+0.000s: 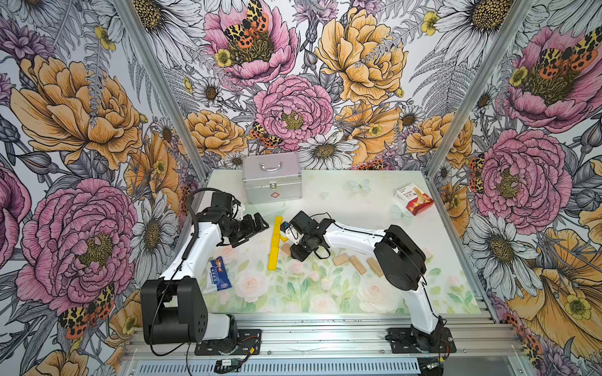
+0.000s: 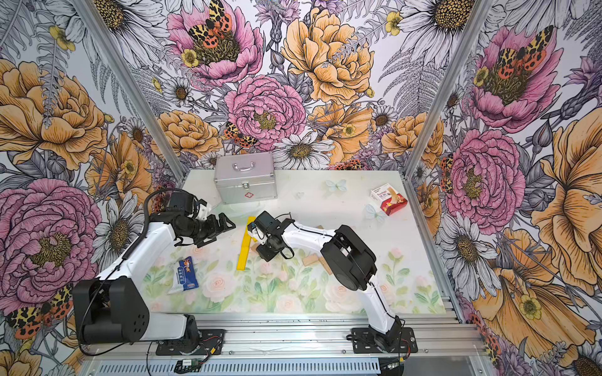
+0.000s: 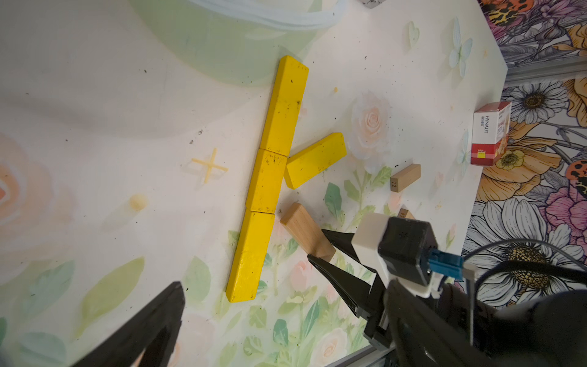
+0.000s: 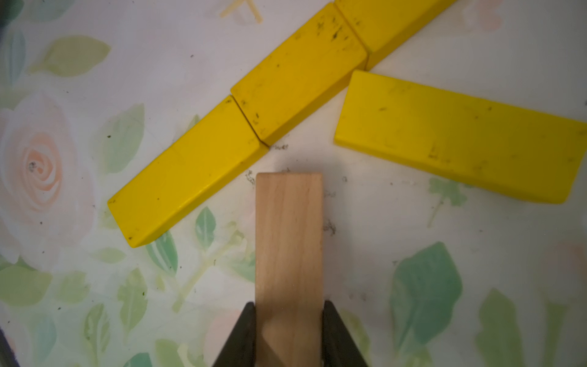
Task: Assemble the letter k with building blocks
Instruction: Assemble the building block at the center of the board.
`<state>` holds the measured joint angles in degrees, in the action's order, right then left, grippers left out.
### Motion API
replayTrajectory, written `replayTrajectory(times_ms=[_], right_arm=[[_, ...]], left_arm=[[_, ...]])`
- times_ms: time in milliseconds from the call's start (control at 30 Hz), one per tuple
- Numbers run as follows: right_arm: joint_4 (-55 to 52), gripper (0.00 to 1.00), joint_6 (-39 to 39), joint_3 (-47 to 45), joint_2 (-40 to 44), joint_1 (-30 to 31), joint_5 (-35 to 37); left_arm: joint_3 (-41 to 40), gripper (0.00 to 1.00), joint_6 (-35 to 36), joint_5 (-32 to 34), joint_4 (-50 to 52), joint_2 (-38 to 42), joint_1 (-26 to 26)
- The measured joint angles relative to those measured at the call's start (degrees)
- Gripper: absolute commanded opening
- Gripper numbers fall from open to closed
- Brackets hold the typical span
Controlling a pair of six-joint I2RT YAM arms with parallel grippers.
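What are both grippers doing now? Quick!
Left gripper: open, empty.
Right gripper: shut on a wood block.

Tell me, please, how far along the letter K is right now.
Done: a stem of three yellow blocks laid end to end, with one yellow arm slanting off its middle. In hand: the right jaws are shut on a wooden block, its tip near the stem, apparently for the lower arm. Remaining: seating it and letting go. The left jaws stand open, empty.
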<state>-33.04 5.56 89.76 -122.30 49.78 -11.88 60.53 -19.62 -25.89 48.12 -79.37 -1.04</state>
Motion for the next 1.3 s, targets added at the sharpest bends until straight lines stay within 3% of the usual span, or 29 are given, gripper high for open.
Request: replayTrajectory(times_ms=[1300], right_arm=[[0.04, 0.0, 0.0, 2.45, -2.38, 0.0, -0.17]], left_arm=[[0.0, 0.99, 0.02, -0.24, -0.02, 0.26, -1.88]])
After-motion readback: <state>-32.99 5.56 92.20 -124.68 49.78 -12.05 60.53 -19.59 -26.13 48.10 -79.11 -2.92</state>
